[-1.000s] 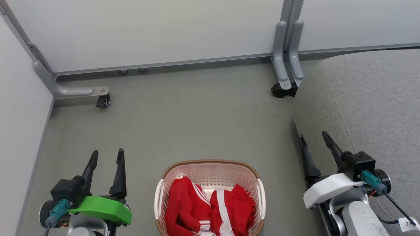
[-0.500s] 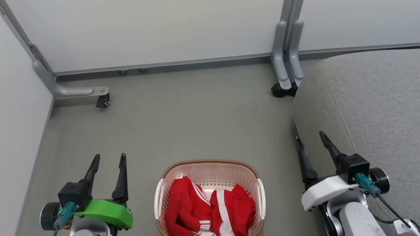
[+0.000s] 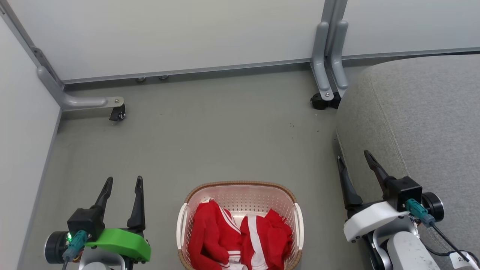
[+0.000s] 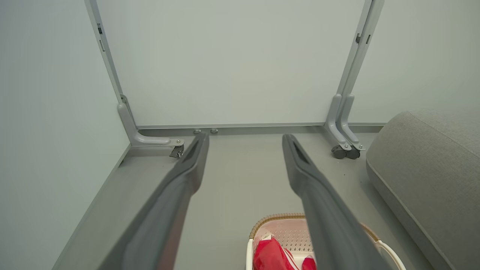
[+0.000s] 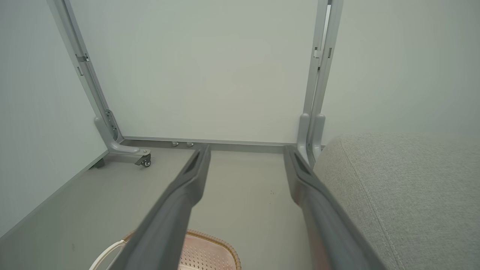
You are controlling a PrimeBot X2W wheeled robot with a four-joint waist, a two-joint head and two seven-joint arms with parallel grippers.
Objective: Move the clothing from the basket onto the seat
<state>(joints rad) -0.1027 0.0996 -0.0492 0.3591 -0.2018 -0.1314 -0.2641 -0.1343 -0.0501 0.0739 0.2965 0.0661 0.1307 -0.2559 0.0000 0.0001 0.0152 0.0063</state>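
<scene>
Two red garments with white stripes, the clothing (image 3: 240, 240), lie side by side in the cream basket (image 3: 240, 186) with a brown rim at the bottom centre of the head view. The grey seat (image 3: 423, 123) fills the right side. My left gripper (image 3: 124, 180) hangs open left of the basket, nothing between its fingers. My right gripper (image 3: 352, 155) stands open right of the basket, beside the seat's edge. In the left wrist view the basket (image 4: 277, 217) and clothing (image 4: 272, 257) sit low between the fingers; the seat (image 4: 431, 168) is at right. The right wrist view shows the basket rim (image 5: 221, 242) and seat (image 5: 405, 195).
White partition panels close off the back and left. Their grey feet with castors stand on the floor at the left (image 3: 118, 112) and beside the seat (image 3: 324, 99). Grey floor (image 3: 217, 138) stretches beyond the basket.
The left gripper has dropped slightly lower in the head view, still open. The head camera has tilted a touch. The basket and clothing have not moved.
</scene>
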